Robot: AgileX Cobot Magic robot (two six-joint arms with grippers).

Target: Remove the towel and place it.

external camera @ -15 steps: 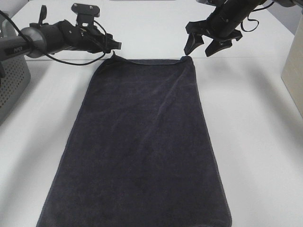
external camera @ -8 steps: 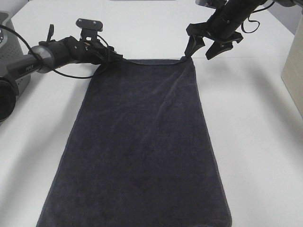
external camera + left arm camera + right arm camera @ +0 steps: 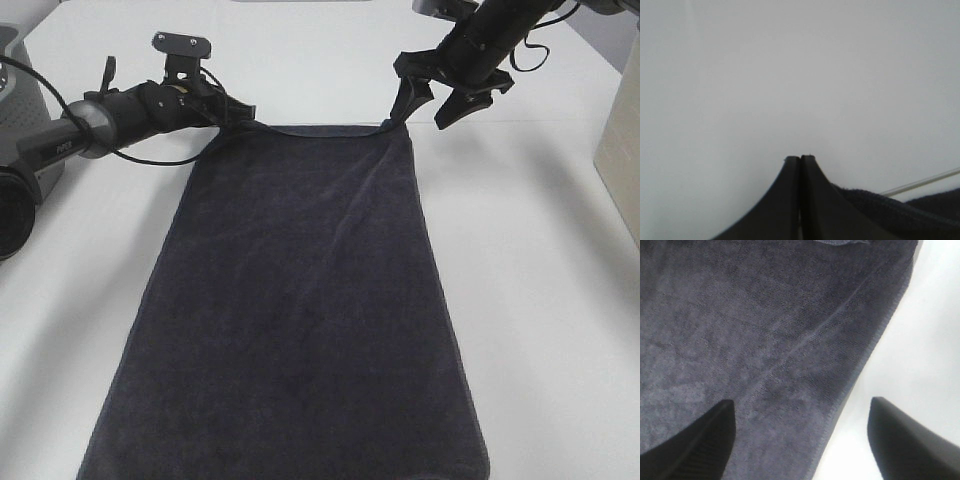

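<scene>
Towel (image 3: 300, 300) lies flat on table (image 3: 540, 300), left gripper (image 3: 250, 111) pinched at far-left corner w/ tips closed, maybe missing cloth; right gripper (image 3: 432, 102) spread over far-right corner, so uneven lift likely.

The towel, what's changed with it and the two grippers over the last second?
The left gripper slid in to the towel's far left corner and shut; the left wrist view shows its fingers pressed together with terry edge beside them, though whether cloth is pinched is unclear. The right gripper barely moved at the far right corner, its jaws open astride the hem. The towel lies flat on the table, unmoved.
</scene>
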